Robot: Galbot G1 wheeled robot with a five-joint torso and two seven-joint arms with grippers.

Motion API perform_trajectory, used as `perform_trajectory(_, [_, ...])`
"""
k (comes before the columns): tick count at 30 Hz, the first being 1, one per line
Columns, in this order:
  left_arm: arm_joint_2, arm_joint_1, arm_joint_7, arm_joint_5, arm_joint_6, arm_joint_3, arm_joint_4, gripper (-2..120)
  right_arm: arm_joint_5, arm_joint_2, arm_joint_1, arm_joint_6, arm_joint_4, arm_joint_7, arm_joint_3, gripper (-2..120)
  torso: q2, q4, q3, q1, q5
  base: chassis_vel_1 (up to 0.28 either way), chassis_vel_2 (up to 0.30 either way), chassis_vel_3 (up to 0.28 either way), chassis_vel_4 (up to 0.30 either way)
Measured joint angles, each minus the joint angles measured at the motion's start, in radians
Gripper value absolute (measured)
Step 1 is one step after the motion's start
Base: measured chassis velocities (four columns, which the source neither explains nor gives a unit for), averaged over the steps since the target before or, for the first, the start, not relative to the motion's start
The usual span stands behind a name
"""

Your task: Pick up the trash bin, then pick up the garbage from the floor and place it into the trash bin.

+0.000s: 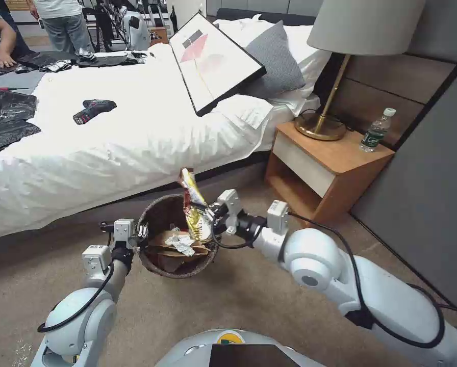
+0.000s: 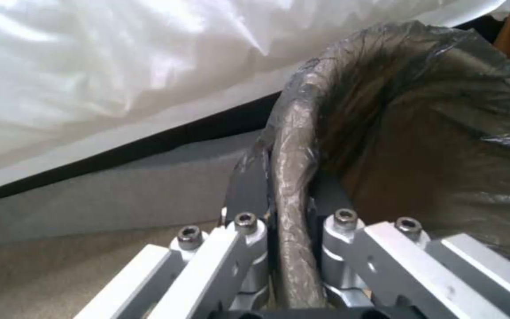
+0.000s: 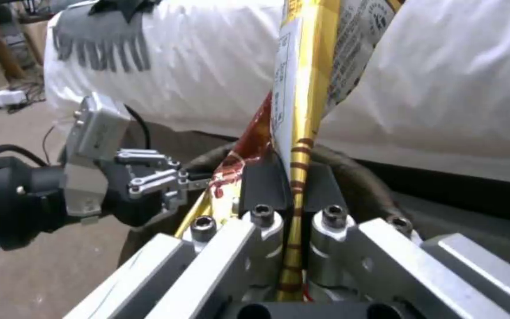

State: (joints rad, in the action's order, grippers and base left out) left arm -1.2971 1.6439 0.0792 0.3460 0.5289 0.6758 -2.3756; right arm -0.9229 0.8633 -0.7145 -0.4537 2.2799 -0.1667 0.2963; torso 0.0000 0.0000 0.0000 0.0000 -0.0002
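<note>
— Where is the trash bin (image 1: 177,265)?

— It hangs above the carpet (image 1: 249,306) beside the bed (image 1: 136,137), carried by the left pincer (image 1: 143,233), whose fingers are pressed onto the rim from both sides, one inside and one outside. In the left wrist view the rim (image 2: 293,186) runs straight between the two dark fingers, wrapped in a wrinkled dark brown liner.

— And how does the bin look inside?

— Round, with the brown liner folded over its edge. A crumpled brown paper bag (image 1: 162,243) and a white tissue (image 1: 180,243) lie in it.

— What is the right pincer (image 1: 204,211) doing?

— It is over the bin's far right edge, pinching a yellow snack wrapper (image 1: 192,201). The wrapper stands nearly upright, its top above the rim and its lower part down in the bin. The right wrist view shows the shiny gold and red foil (image 3: 302,133) clamped between the fingers.
</note>
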Motion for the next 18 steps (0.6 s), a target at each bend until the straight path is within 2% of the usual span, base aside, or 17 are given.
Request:
perform_trajectory(7, [-0.001, -0.001, 0.001, -0.001, 0.000, 0.001, 0.000, 5, 0.039, 0.062, 0.025, 0.001, -0.063, -0.009, 0.064, 0, 0.000, 0.0000, 0.000, 0.000, 0.0000, 0.000, 0.000, 0.000, 0.000])
perform_trajectory(18, [-0.002, -0.003, 0.002, -0.001, 0.000, 0.000, 0.002, 5, 0.075, 0.091, 0.025, 0.004, -0.114, -0.027, 0.110, 0, 0.000, -0.0001, 0.000, 0.000, 0.0000, 0.000, 0.000, 0.000, 0.000])
